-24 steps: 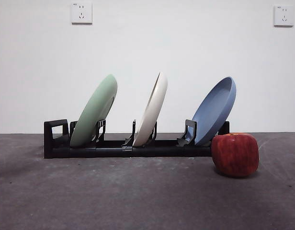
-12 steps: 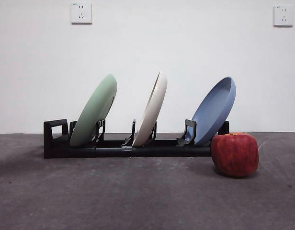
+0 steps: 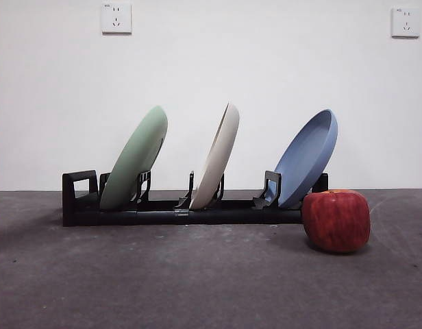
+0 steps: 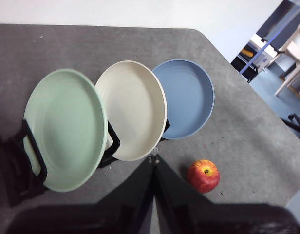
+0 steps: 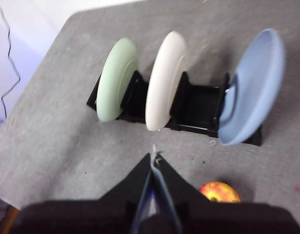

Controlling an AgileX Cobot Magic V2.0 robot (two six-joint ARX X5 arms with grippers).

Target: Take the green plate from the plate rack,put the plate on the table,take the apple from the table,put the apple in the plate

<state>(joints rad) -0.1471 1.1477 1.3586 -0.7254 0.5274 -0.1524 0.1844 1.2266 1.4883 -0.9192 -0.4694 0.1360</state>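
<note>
Your green plate [image 3: 134, 159] leans in the plate rack [image 3: 79, 199] (handle end), at nine o'clock of the cream plate [image 3: 216, 157]. The apple [image 3: 336, 221] sits on the bench [image 3: 197, 281] at four o'clock of the blue plate [image 3: 305, 159]. Left end effector [image 4: 154, 163] and right end effector [image 5: 154, 157] are both pinched closed, empty, well above.

From my remote station, the place read as a lab or test room rather than a home kitchen. The counter [image 3: 197, 288] was a bare, dark grey mottled slab with a rounded corner, set against a plain white wall [image 3: 211, 68] that carried two wall sockets [image 3: 116, 18], and there was no sink or stove around it. Past the counter's edge, my left wrist camera showed an open doorway area [image 4: 281, 39] with pale furniture legs and a blue-grey floor, like a shared workspace. On the other side, a thin loose cable [image 5: 6, 63] hung down against the wall
</note>
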